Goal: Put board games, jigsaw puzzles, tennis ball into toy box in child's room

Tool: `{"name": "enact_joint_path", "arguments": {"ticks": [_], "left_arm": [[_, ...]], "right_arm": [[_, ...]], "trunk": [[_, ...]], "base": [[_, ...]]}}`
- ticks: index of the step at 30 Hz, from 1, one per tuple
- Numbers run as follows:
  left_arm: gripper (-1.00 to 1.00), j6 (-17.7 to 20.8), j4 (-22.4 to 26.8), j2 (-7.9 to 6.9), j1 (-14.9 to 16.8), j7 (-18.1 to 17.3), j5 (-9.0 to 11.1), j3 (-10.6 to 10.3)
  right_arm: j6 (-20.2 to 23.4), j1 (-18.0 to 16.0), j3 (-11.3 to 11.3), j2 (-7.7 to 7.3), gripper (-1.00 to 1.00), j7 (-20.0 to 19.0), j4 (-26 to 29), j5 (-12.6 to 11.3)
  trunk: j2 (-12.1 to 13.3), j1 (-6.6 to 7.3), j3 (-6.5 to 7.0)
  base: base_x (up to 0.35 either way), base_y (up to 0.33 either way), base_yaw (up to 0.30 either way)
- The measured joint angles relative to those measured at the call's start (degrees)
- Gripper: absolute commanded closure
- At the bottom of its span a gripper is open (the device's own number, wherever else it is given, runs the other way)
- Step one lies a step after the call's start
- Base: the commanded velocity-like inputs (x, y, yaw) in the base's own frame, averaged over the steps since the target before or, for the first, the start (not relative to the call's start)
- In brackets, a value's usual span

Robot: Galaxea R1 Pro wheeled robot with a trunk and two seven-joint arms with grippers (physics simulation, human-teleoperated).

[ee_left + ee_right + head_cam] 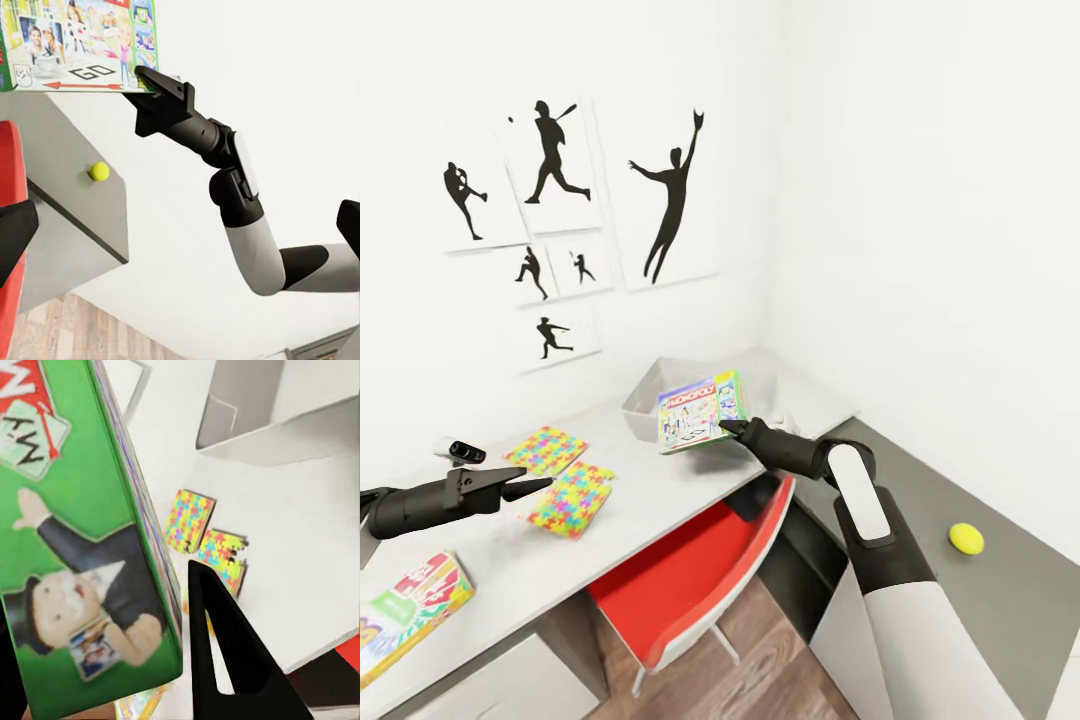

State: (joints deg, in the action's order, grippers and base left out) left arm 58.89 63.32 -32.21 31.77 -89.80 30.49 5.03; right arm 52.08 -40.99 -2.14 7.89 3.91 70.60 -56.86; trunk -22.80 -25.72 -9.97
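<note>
A yellow and red game box (405, 610) lies on the desk (660, 490) at the left. The left fingers (530, 487) are wide open, holding nothing, beside two puzzles (560, 475). The right fingers (732, 427) grip the green game box (700, 410) just before the grey toy box (645, 400). The ball (965, 538) sits on the dark desk part.

toy box (645, 400) behind puzzles (560, 470), ball (965, 538) right, chair (700, 570) under table (660, 490)
</note>
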Motion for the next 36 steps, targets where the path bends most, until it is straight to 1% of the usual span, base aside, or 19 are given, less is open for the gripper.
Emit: {"name": "enact_joint_path", "arguments": {"ticks": [19, 22, 30, 36], "left_arm": [[-1.00, 0.0, 0.0, 0.02, 0.0, 0.0, 0.2, 0.0], [-1.00, 0.0, 0.0, 0.05, 0.0, 0.0, 0.2, 0.0], [-1.00, -0.1, -0.1, 0.07, 0.0, 0.0, 0.2, 0.0], [-1.00, -0.2, -0.1, 0.08, 0.0, 0.0, 0.2, -0.1]], "right_arm": [[0.0, 0.0, 0.1, -0.08, 1.00, 0.0, 0.0, -0.1], [0.0, 0.0, 0.1, -0.08, 1.00, 0.0, 0.0, -0.2], [0.0, 0.0, 0.2, -0.10, 1.00, -0.2, -0.1, -0.3], [0.0, 0.0, 0.2, -0.17, 1.00, -0.2, -0.1, -0.3]], "trunk": [[0.0, -0.01, 0.00], [0.0, -0.01, 0.00], [0.0, 0.00, -0.01], [0.0, -0.02, -0.19]], "base": [[0.184, 0.019, 0.285], [0.195, 0.000, 0.200], [0.281, -0.015, 0.023], [0.161, -0.098, -0.149]]}}
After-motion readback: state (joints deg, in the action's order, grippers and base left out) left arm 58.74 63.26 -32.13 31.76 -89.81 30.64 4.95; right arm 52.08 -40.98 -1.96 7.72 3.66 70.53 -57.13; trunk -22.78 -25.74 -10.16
